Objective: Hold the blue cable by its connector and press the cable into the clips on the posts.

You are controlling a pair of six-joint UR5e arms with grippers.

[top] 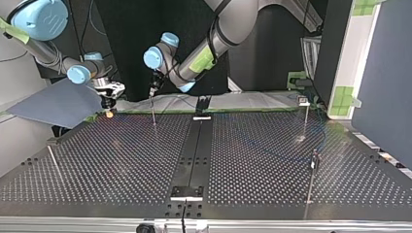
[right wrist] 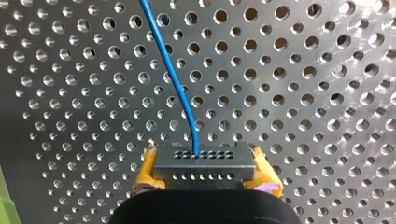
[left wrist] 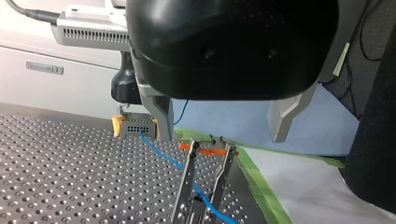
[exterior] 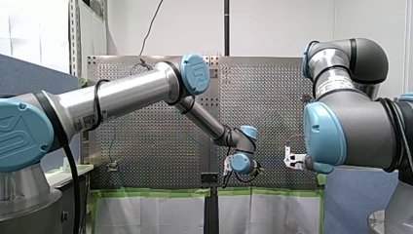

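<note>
My right gripper [right wrist: 203, 179] is shut on the grey connector [right wrist: 203, 161], its yellow pads [right wrist: 148, 171] pressed on both sides. The blue cable [right wrist: 169, 70] runs from the connector out over the perforated table [right wrist: 303, 93]. In the left wrist view the connector [left wrist: 135, 126] hangs just past my left gripper [left wrist: 223, 136], which is open with nothing between its fingers. A post with an orange clip [left wrist: 208, 150] stands ahead of that gripper, and the cable [left wrist: 161, 153] passes low between the post's uprights. In the top view my left gripper [top: 152, 91] hovers above this post [top: 154, 116].
Other thin posts stand at the top view's right [top: 305, 116], right front [top: 312, 170] and left front [top: 54, 164]. Green tape [left wrist: 261, 186] lines the table's edge beside the post. A blue sheet [top: 58, 104] lies beside my right gripper [top: 111, 92].
</note>
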